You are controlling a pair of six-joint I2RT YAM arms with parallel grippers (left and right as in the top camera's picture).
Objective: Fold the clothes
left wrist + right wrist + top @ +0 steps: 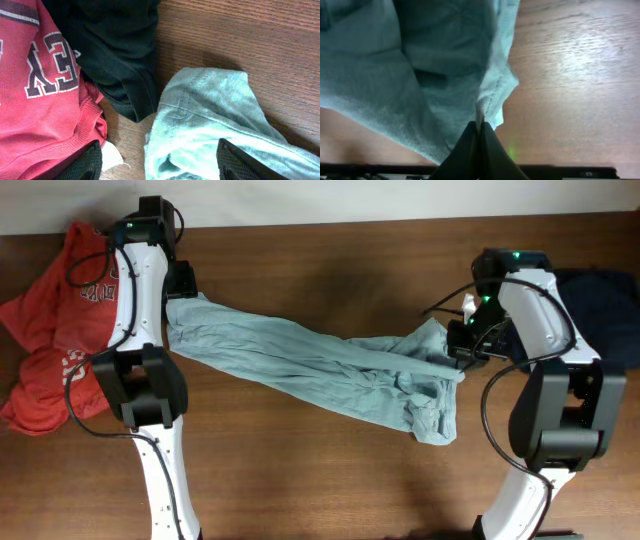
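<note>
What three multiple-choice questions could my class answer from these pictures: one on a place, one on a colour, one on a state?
1. Where do the red garments lie?
A. By the left arm
B. Midway between both arms
C. In a folded stack at the front

2. What colour is the T-shirt stretched across the table?
A. Black
B. Pale grey-blue
C. Yellow

3. How is the right gripper?
A. Wide open, holding nothing
B. Out of view in every picture
C. Shut on the T-shirt's edge

Answers:
1 A: the overhead view shows them crumpled on that arm's outer side.
2 B: all three views show that colour.
3 C: the right wrist view shows the fingers together with fabric pinched between them.
</note>
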